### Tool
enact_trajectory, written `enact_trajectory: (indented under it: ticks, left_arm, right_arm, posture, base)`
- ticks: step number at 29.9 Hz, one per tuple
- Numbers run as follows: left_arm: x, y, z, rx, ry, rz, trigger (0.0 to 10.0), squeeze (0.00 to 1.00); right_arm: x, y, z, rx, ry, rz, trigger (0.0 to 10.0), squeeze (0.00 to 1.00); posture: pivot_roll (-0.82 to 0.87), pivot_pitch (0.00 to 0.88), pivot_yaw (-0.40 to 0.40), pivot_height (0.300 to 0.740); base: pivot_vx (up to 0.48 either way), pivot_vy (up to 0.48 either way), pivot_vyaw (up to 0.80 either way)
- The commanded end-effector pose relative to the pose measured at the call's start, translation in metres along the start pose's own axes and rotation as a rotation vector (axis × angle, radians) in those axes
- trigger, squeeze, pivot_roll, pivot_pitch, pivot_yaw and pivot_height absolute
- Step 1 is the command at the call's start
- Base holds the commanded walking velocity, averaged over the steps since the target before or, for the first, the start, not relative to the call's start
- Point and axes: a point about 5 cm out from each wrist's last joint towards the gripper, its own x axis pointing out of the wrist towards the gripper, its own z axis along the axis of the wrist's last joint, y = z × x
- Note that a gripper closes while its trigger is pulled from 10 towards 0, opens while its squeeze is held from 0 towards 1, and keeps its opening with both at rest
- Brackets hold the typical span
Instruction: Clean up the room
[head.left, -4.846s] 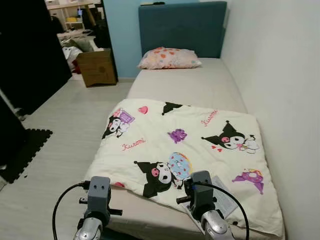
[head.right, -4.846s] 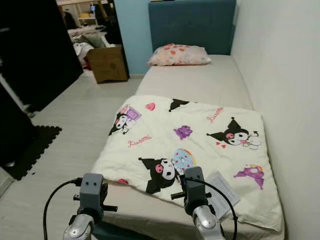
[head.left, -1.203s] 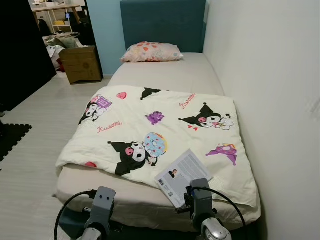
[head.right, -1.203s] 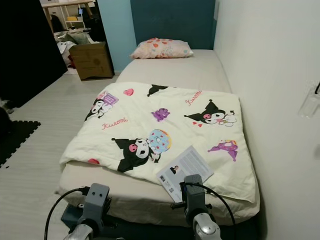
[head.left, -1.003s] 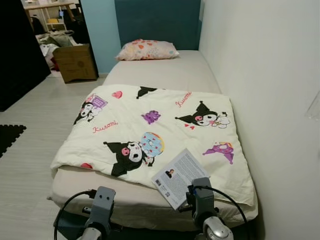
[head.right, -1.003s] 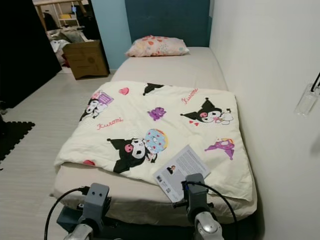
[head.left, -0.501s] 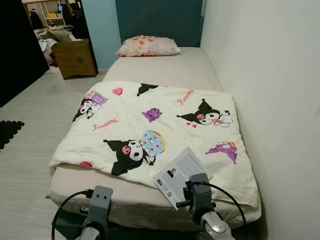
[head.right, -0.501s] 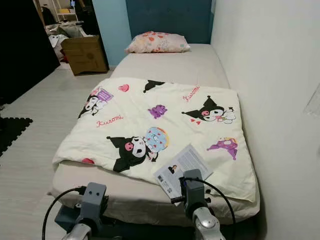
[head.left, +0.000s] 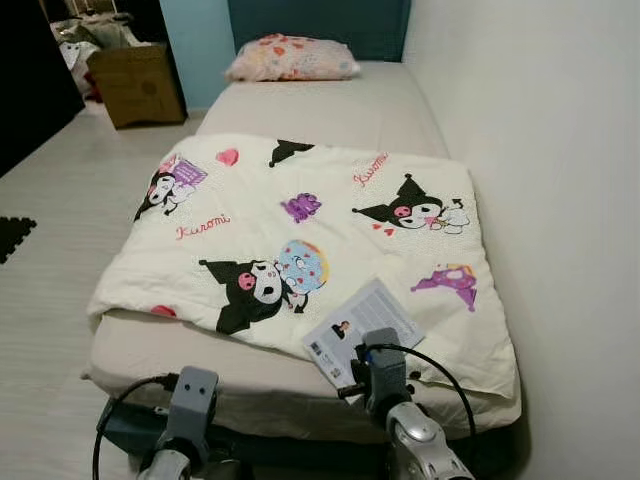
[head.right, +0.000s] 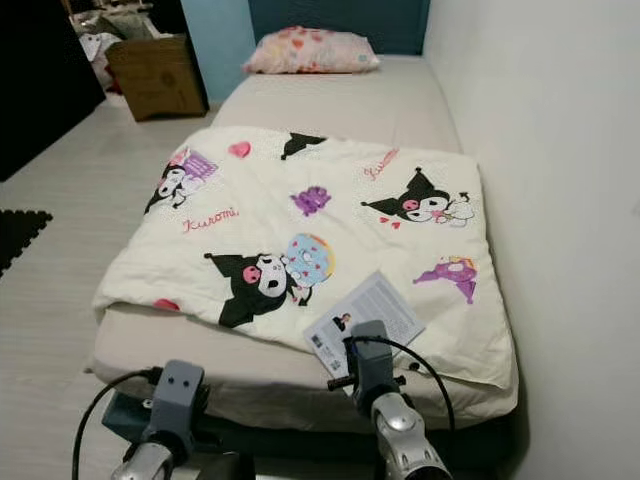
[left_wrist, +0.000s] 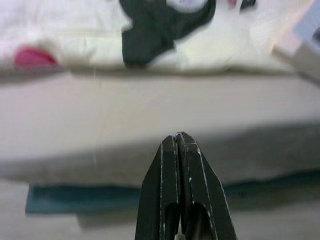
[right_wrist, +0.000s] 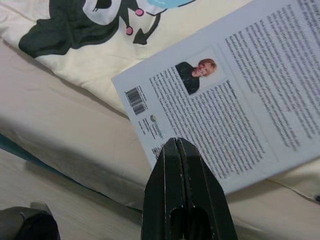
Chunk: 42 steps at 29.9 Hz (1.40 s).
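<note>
Since the book (head.left: 362, 329) lies flat, back cover up, on the near right corner of the quilt (head.left: 300, 235), and the right pincer (right_wrist: 180, 150) hangs just over its near edge with fingers pressed together, the step in hand looks like picking that book up. To do it well, I judge the fingers must spread first, then come in low at the overhanging near corner so one finger slips under the cover and none pinches the quilt. The left pincer (left_wrist: 178, 145), also pressed together, points at the side of the mattress and has no part yet. Counted: one book, one quilt, one pillow (head.left: 292, 58) at the head of the bed (head.left: 330, 115), one cardboard box (head.left: 131, 83) on the floor beyond, two pincers
</note>
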Motion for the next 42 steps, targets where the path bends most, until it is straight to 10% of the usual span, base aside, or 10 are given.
enact_trajectory:
  ticks: [1,14,15,16,17,27,42]
  left_arm:
    - [-0.002,0.002,0.003,0.025,-0.018,-0.021,10.0,0.0]
    - [0.0,-0.01,0.029,0.105,-0.134,-0.153,10.0,0.0]
    - [0.0,-0.01,0.032,0.104,-0.145,-0.159,10.0,0.0]
    - [0.0,-0.01,0.032,0.104,-0.145,-0.159,10.0,0.0]
    - [0.0,-0.011,0.036,0.101,-0.159,-0.168,10.0,0.0]
    - [-0.012,-0.039,0.063,0.059,-0.281,-0.424,10.0,0.0]
    - [-0.03,-0.05,0.073,-0.072,-0.23,-0.67,10.0,0.0]
  right_arm:
    - [-0.002,0.001,-0.009,0.036,0.041,-0.011,10.0,0.0]
    - [-0.002,-0.019,-0.005,0.24,0.012,-0.144,10.0,0.0]
    - [-0.002,-0.023,-0.003,0.278,-0.004,-0.162,10.0,0.24]
    - [-0.002,-0.023,-0.003,0.278,-0.004,-0.162,10.0,0.24]
    - [-0.002,-0.028,-0.002,0.316,-0.017,-0.182,10.0,1.0]
    - [0.005,-0.036,0.011,0.744,-0.081,-0.154,10.0,1.0]
    - [0.0,-0.043,-0.002,0.867,-0.069,-0.172,10.0,1.0]
  posture:
    - [0.02,0.235,-0.01,0.577]
    - [0.04,0.266,0.031,0.567]
    - [0.05,0.275,0.034,0.567]
    - [0.05,0.275,0.034,0.567]
    - [0.05,0.279,0.036,0.567]
    - [0.08,0.317,0.045,0.567]
    - [0.08,0.28,0.067,0.567]
  base:
    - [0.0,0.0,0.0]
    - [0.0,0.0,0.0]
    - [0.0,0.0,0.0]
    - [0.0,0.0,0.0]
    - [0.0,0.0,0.0]
    - [0.0,0.0,0.0]
    - [0.0,0.0,0.0]
